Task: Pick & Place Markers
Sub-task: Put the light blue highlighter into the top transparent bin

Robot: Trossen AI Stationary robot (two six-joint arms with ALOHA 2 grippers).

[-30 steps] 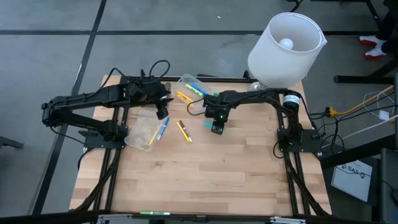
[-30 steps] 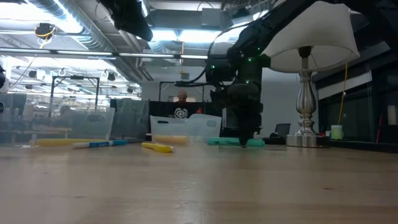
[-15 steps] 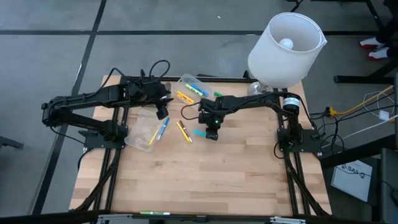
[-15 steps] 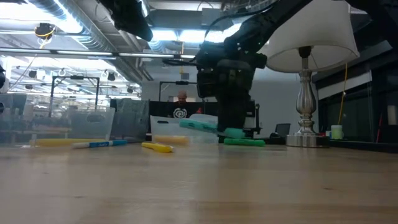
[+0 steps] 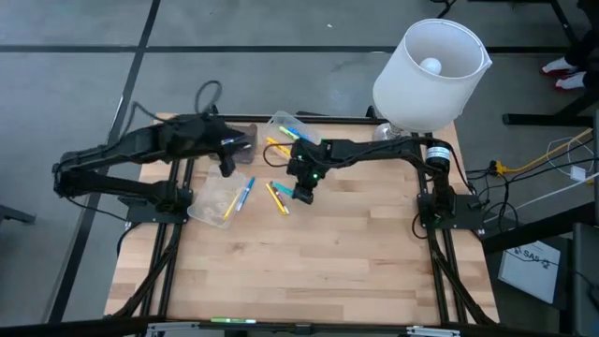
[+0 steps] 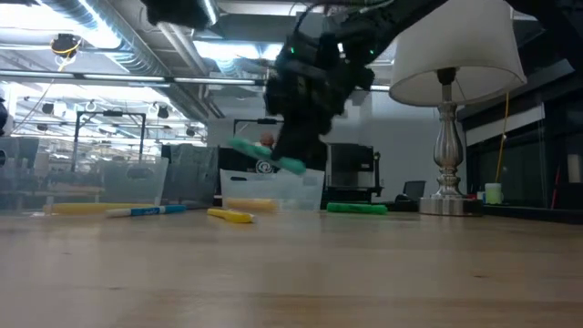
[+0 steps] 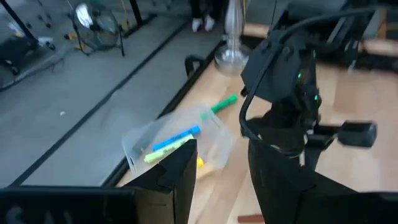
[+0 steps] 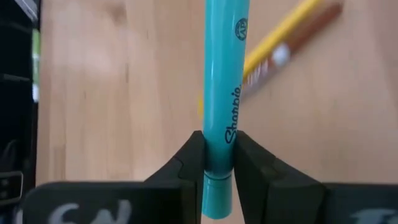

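My right gripper (image 5: pixel 302 192) hangs above the table's middle, shut on a teal marker (image 6: pixel 264 155) that is clear of the wood. Below it, a yellow marker (image 8: pixel 283 31) and a brown one lie on the table, and a blue marker (image 5: pixel 243 194) lies to their left. A green marker (image 6: pixel 357 209) lies flat near the far edge. A clear container (image 5: pixel 285 131) at the far edge holds several markers (image 7: pixel 174 142). Another clear container (image 5: pixel 215 198) lies at the left. My left gripper (image 7: pixel 222 180) is open and holds nothing, raised over the far left (image 5: pixel 227 166). My right gripper pinches the teal marker's barrel (image 8: pixel 219 146) between its two fingers, close to one end. The fingers slant down from the right. Most of the marker sticks out beyond them. It is lifted clear of the table and tilted, with its free end (image 6: pixel 235 144) higher.
A lamp with a white shade (image 5: pixel 430 75) and a silver stem (image 6: pixel 446 155) stands at the far right corner. The near half of the wooden table (image 5: pixel 309 271) is bare wood. Cables loop behind the left arm.
My right gripper has lifted the teal marker off the table and carried it up and toward the table's left, tipping as it went. The marker now hangs tilted in the air. My left gripper has drawn back up and toward the left edge, still open.
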